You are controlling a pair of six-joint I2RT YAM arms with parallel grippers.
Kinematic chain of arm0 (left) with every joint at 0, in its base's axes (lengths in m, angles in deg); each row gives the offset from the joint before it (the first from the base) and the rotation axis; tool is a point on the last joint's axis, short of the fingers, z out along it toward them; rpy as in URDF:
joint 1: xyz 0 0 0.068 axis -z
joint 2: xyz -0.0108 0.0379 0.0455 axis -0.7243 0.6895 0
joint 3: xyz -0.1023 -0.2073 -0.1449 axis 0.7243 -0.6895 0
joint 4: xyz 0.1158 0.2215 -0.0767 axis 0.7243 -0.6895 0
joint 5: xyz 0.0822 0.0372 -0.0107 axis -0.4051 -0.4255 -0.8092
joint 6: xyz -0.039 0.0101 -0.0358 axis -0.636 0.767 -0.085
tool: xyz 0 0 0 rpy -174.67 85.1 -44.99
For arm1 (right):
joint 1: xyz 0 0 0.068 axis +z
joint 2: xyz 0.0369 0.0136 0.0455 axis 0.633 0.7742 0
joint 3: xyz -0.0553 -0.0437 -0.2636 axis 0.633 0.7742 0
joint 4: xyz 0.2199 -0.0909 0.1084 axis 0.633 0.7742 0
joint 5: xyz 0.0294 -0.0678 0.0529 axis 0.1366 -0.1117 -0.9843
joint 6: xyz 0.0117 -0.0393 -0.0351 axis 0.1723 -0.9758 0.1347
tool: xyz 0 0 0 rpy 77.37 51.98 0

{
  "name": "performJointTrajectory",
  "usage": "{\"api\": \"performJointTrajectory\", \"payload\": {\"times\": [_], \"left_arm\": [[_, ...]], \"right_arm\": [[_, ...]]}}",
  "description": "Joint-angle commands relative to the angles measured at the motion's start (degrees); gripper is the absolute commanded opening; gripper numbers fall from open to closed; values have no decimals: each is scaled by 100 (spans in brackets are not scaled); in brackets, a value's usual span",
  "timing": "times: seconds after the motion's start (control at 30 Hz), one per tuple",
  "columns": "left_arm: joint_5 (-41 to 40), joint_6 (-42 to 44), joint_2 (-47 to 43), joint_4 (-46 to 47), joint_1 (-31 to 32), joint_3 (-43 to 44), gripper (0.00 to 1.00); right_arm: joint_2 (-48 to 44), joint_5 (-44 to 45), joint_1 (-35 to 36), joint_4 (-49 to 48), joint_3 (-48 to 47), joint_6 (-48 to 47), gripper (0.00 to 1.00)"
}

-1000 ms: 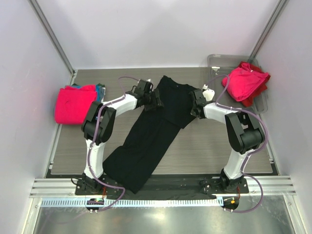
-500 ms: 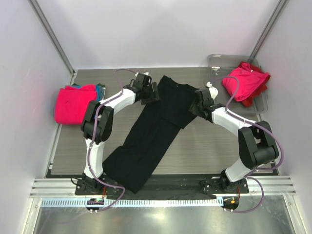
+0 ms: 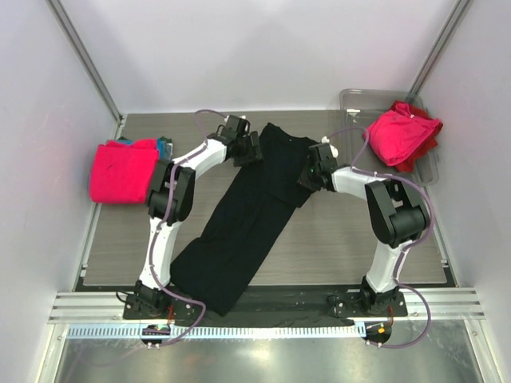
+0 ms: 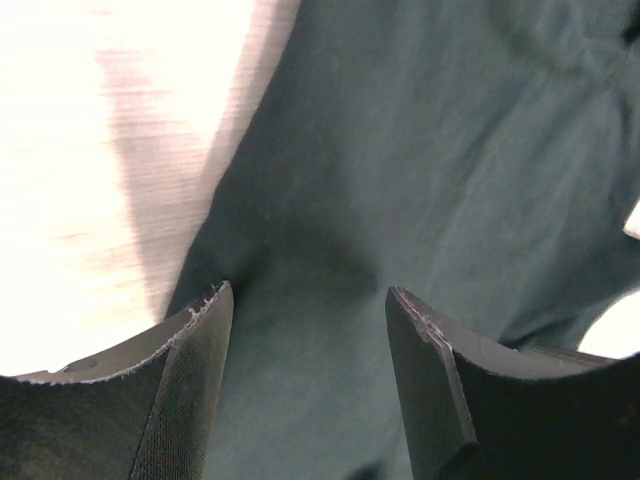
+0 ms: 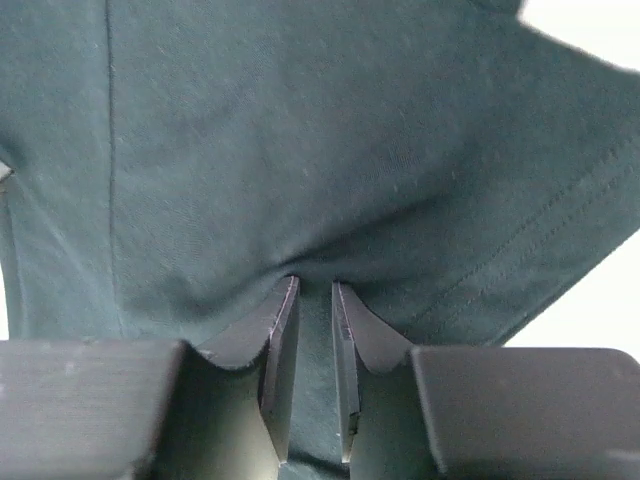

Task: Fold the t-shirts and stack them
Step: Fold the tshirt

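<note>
The black t-shirt [image 3: 247,223] lies as a long diagonal band of matte, soft knit across the grey wood-grain table [image 3: 343,239]. Its lower end spills over the near edge by the left arm's base, and a broader flap lies on top at the far end, between my two arms. My left gripper [image 3: 257,150] sits at the flap's left edge. On its wrist camera the jaws stand wide apart, with smooth, gently creased cloth spread under the gap, and the dark, finely textured fingers [image 4: 190,400] grip nothing. My right gripper [image 3: 307,177] is at the flap's right edge, jaws drawn narrow and pinching a small ridge of the black cloth. The fabric puckers toward the pinch, and a double-stitched hem runs slantwise off to the right in that wrist view. At the table's left side rests the folded pink t-shirt [image 3: 120,169], a neat rectangular pad, with a sliver of the teal t-shirt [image 3: 165,146] showing at its far right corner. At the far right, the clear plastic tray [image 3: 359,100], rounded at its corners, holds the crumpled pink t-shirt [image 3: 403,132] in a loose mound. The red t-shirt [image 3: 415,163] peeks out beneath it at the near side.
</note>
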Motion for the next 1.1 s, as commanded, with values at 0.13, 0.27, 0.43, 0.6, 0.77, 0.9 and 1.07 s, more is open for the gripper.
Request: {"api": "performJointTrajectory", "payload": {"times": [0.13, 0.27, 0.43, 0.6, 0.77, 0.9, 1.07], "left_arm": [[-258, -364, 1001, -757, -328, 1166, 64], [-266, -724, 1345, -643, -705, 1440, 63], [-442, -1191, 889, 50, -1189, 668, 63], [-268, -1086, -156, 1226, -1251, -745, 78], [-318, -814, -1508, 1458, -1251, -1609, 100], [-644, -813, -2494, 1011, -1251, -2241, 100], [-574, -874, -3768, 843, -1173, -3910, 100]], "right_arm": [[1373, 452, 20, 991, -1535, -274, 25], [2296, 453, -67, 1290, -2930, -301, 25], [3395, 505, -226, 2072, -4892, -440, 28], [3354, 58, -287, 2249, -5836, -765, 44], [1855, -92, -147, 1687, -4365, -1152, 56], [458, -382, 37, 1126, -2658, -1267, 57], [-1031, -479, 371, 641, -217, -916, 53]]}}
